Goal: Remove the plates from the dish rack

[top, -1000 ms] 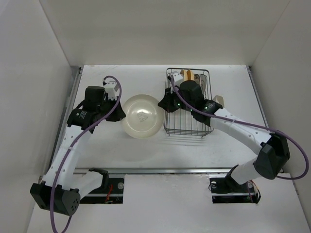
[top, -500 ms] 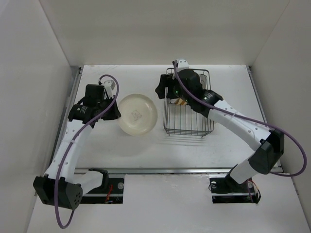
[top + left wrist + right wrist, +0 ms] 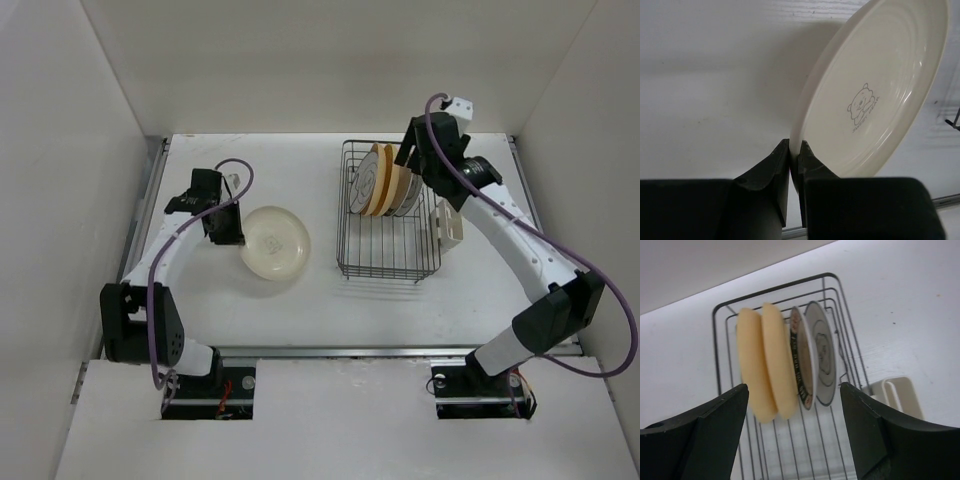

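Note:
My left gripper (image 3: 794, 150) is shut on the rim of a cream plate (image 3: 875, 95) with a small bear print, and the plate is tilted over the white table. From above, that cream plate (image 3: 275, 243) sits left of the dish rack (image 3: 390, 262), with my left gripper (image 3: 228, 232) at its left edge. Several plates stand upright in the far part of the dish rack (image 3: 720, 350): two yellow plates (image 3: 765, 365), a plate with a dark lettered band (image 3: 802, 365) and a white ringed plate (image 3: 822, 357). My right gripper (image 3: 792, 387) hangs open above them, holding nothing, near the rack's far right corner (image 3: 415, 150).
A white cutlery holder (image 3: 449, 222) is clipped to the rack's right side, and it also shows in the right wrist view as the white holder (image 3: 900, 395). White walls enclose the table at the back and on both sides. A metal rail runs along the near table edge (image 3: 330, 350).
My right gripper has moved from the rack's left side across to its far right and opened, uncovering the upright plates. My left arm has swung the cream plate slightly left, away from the rack.

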Robot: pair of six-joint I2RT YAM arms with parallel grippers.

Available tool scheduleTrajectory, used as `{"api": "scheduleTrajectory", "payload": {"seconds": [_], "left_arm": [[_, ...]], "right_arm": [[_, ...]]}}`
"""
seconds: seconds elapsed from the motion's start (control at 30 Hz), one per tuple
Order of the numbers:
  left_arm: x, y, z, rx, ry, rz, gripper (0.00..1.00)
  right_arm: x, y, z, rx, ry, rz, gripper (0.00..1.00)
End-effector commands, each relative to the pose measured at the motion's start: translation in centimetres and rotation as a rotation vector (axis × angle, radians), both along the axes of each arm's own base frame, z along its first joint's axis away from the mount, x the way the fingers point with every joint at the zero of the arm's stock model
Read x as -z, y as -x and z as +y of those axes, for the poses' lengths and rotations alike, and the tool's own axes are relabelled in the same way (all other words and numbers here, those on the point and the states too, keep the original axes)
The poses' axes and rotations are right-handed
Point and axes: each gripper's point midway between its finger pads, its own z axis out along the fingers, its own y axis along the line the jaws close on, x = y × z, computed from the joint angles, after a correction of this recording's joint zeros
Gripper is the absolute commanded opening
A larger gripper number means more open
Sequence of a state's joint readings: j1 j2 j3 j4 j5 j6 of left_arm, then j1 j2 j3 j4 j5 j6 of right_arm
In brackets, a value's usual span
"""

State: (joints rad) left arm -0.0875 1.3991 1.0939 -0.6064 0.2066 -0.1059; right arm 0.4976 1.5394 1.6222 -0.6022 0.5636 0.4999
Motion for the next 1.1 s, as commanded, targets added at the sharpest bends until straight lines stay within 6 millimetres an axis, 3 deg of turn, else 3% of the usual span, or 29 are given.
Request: {"api": "scheduleTrajectory", "payload": {"seconds": [0.0,0.1,0.27,0.4,0.43,0.57,0.67,0.8,0.87,0.97,1.03,1.07], "left_arm": [[0.9,-1.7,0.0,0.02,0.005,0.006,0.0],[2.4,-1.6,0.7,-0.038,0.029,0.066,0.0],[5.1,-1.5,1.8,-0.105,0.039,0.115,0.0],[6.4,-0.8,2.4,-0.119,0.007,0.179,0.23],[6.5,-0.8,2.5,-0.123,-0.002,0.189,0.33],[7.1,-0.2,2.5,-0.123,-0.005,0.229,0.5],[6.9,-0.2,2.5,-0.132,-0.001,0.232,0.55],[4.9,-0.9,2.5,-0.122,-0.001,0.169,0.57],[3.1,-1.3,2.7,-0.126,-0.006,0.12,0.57],[0.8,-1.1,2.9,-0.113,-0.02,0.073,0.58],[0.0,-1.0,3.1,-0.11,-0.034,0.066,0.58],[-1.1,-1.2,3.2,-0.098,-0.039,0.044,0.58]], "right_arm": [[0.6,0.4,-2.7,0.087,-0.009,0.029,0.8],[2.3,-0.1,-4.3,0.121,0.003,0.065,0.72],[4.5,-1.6,-4.1,0.119,0.0,0.096,0.62],[6.4,-2.4,-5.3,0.169,0.043,0.136,0.6],[6.4,-2.5,-5.9,0.182,0.042,0.136,0.59],[8.0,-3.3,-6.7,0.205,0.054,0.166,0.55],[8.6,-4.1,-7.5,0.222,0.048,0.172,0.5],[10.1,-5.3,-6.8,0.19,0.032,0.186,0.43],[11.5,-5.7,-5.8,0.139,0.02,0.219,0.41],[13.0,-6.1,-4.8,0.091,0.011,0.255,0.29],[13.1,-6.0,-4.7,0.078,0.014,0.259,0.2],[13.1,-6.0,-4.7,0.078,0.014,0.259,0.2]]}}
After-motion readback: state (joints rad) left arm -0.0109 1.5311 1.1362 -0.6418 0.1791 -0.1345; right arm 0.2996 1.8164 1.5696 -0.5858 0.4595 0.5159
